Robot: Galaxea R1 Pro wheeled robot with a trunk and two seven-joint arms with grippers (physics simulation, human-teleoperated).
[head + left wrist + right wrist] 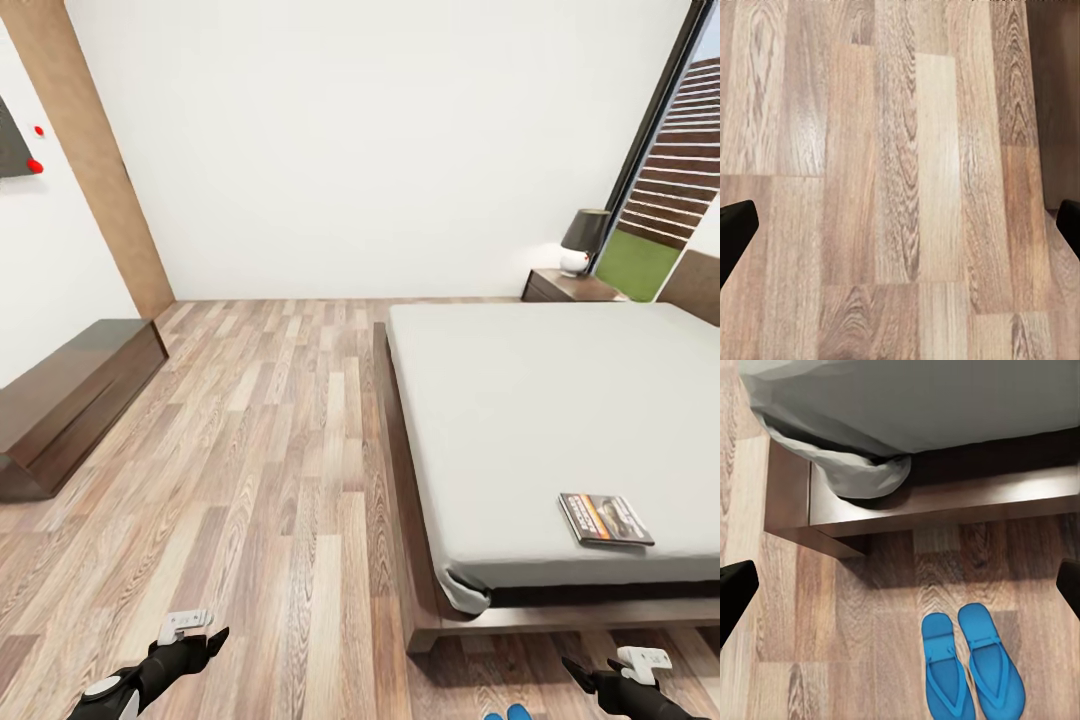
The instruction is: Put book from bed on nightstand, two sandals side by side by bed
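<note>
The book (605,520), dark with an orange picture, lies flat on the pale grey mattress of the bed (560,400), near its front edge. A nightstand (568,286) stands beyond the bed against the far wall. Two blue sandals (945,669) (991,660) lie side by side on the floor, just off the bed's wooden frame (945,506); their tips (506,712) peek in at the head view's lower edge. My right gripper (900,589) hangs open above the floor by the sandals, holding nothing. My left gripper (900,225) is open over bare planks, also seen low at the left (218,636).
A long dark TV bench (70,395) runs along the left wall under a black TV (12,145). A lamp (583,238) sits on the nightstand, beside a tall window (665,200). Wide plank floor (280,450) stretches between the bench and the bed.
</note>
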